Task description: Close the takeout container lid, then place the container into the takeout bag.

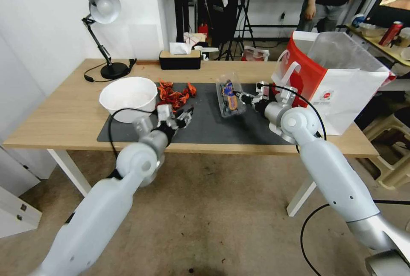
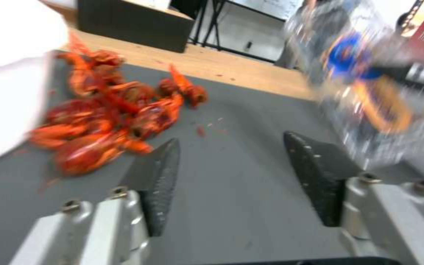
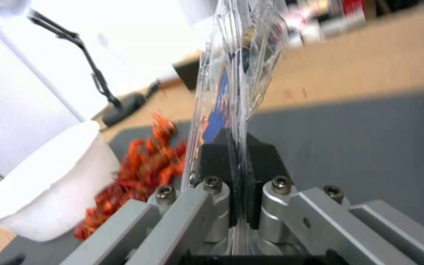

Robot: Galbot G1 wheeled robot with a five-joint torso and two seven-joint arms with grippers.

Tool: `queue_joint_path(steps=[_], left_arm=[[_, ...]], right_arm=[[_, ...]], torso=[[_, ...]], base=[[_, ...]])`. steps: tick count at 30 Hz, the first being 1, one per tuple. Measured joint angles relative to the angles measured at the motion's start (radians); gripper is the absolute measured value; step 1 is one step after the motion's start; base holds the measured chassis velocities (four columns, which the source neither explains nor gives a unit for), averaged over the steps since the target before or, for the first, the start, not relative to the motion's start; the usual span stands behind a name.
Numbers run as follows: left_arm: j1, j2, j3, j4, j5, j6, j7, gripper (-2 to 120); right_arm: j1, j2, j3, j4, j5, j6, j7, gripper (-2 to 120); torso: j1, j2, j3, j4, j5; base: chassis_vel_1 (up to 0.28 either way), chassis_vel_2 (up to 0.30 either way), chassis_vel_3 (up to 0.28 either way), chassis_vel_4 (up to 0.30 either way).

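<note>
One container [image 1: 229, 98] was held above the dark mat [image 1: 205, 133], its edge pinched by the right tool [image 1: 237, 95]. Left tool [image 1: 187, 115] hung spread, empty. One bag [image 1: 337, 84], one bowl [image 1: 128, 97], wooden tabletop [image 1: 64, 109].

A light wooden table [image 1: 64, 109] carries a dark grey mat [image 1: 205, 129], a black desk lamp [image 1: 104, 33], a black tissue box [image 1: 180, 59] along its far edge and the takeout bag [image 1: 341, 84] at its right end.

Clear takeout container [image 1: 228, 97] held tilted above dark mat beside takeout bag [image 1: 341, 84].
</note>
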Motion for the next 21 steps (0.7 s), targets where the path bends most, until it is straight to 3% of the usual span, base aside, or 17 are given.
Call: queue_joint_path(steps=[7,10,11,14,21], left_arm=[[0.252,0.012,-0.148,-0.123,0.095,-0.049,0.033,87],[0.289,0.025,-0.159,-0.139,0.118,-0.073,0.046,97],[0.292,0.032,-0.159,-0.140,0.123,-0.080,0.048,99],[0.308,0.045,-0.161,-0.149,0.134,-0.092,0.051,99],[0.379,0.039,-0.210,-0.173,0.176,-0.128,0.055,100]], right_arm=[[0.004,-0.019,-0.020,0.073,-0.099,0.179,-0.002,0],[-0.013,-0.047,0.008,0.126,-0.108,0.223,0.035,0],[-0.027,-0.067,0.028,0.155,-0.110,0.241,0.056,0],[-0.039,-0.100,0.058,0.198,-0.110,0.270,0.103,0],[0.033,-0.150,0.083,0.219,-0.109,0.350,0.239,0]], torso=[[0.000,0.000,0.000,0.0006,0.0005],[0.000,0.000,0.000,0.0012,0.0000],[0.000,0.000,0.000,0.0002,0.0000],[0.000,0.000,0.000,-0.0017,0.0000],[0.000,0.000,0.000,0.0007,-0.0001]], base=[[0.000,0.000,0.000,0.000],[0.000,0.000,0.000,0.000],[0.000,0.000,0.000,0.000],[0.000,0.000,0.000,0.000],[0.000,0.000,0.000,0.000]])
